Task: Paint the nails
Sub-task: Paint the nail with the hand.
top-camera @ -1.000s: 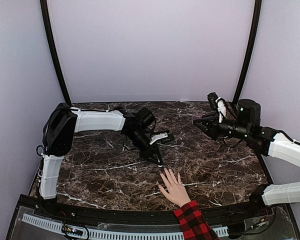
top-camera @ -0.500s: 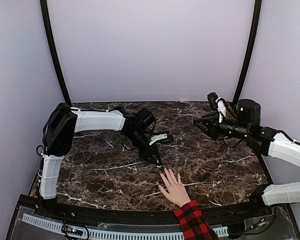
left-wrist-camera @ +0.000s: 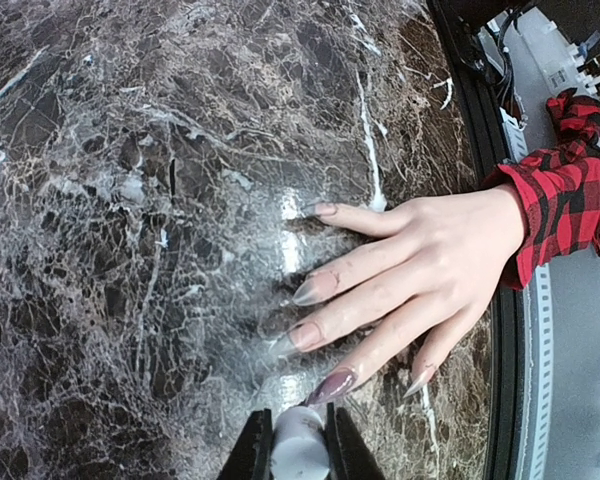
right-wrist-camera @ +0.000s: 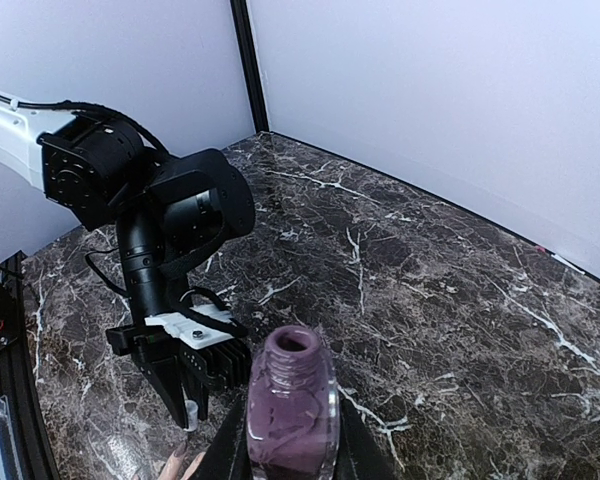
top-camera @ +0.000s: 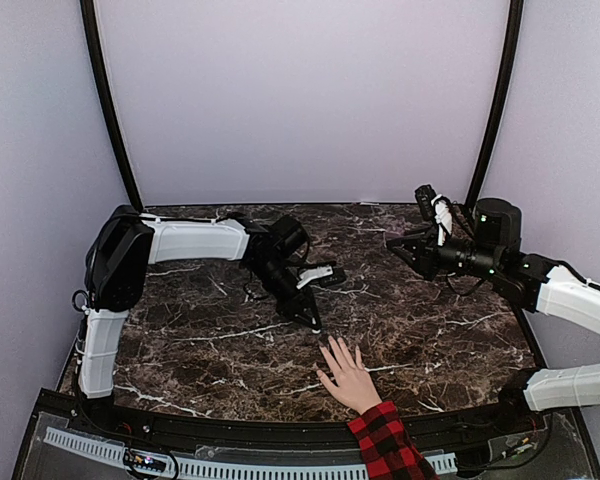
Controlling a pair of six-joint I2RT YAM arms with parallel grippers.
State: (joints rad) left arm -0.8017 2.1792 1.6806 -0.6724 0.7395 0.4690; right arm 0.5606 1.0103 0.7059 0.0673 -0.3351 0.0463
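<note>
Two pincers, both gripping something.

Left pincer [left-wrist-camera: 298, 456]: jaws narrow, clamped on a white cap [left-wrist-camera: 299, 430]. The brush under it is hidden, so I cannot tell whether it is loaded.

Wrist view: the nails [left-wrist-camera: 332, 385] start just beside the cap, at about 1 o'clock from it. The nearest one looks glossy mauve. The rest fan away toward 12 o'clock and look paler or greyer.

The hand [left-wrist-camera: 435, 270] lies flat, palm down, on the marble tabletop [left-wrist-camera: 130, 200]. Its fingers are spread, with the plaid sleeve [left-wrist-camera: 565, 190] out at 2 o'clock. The fingers' long axis runs roughly 3 to 9 o'clock, tips toward 8.

Top view: the hand sits at 5 o'clock from the left pincer, near it, fingertips aimed back at it.

Right pincer [right-wrist-camera: 292, 446]: closed around an open purple polish bottle [right-wrist-camera: 292, 400], held upright. It is well apart, at 1 o'clock from the hand.

Judgement: the left arm is nearer and does the stroke, a short drop toward 1 o'clock, then a pull along the finger's axis.
</note>
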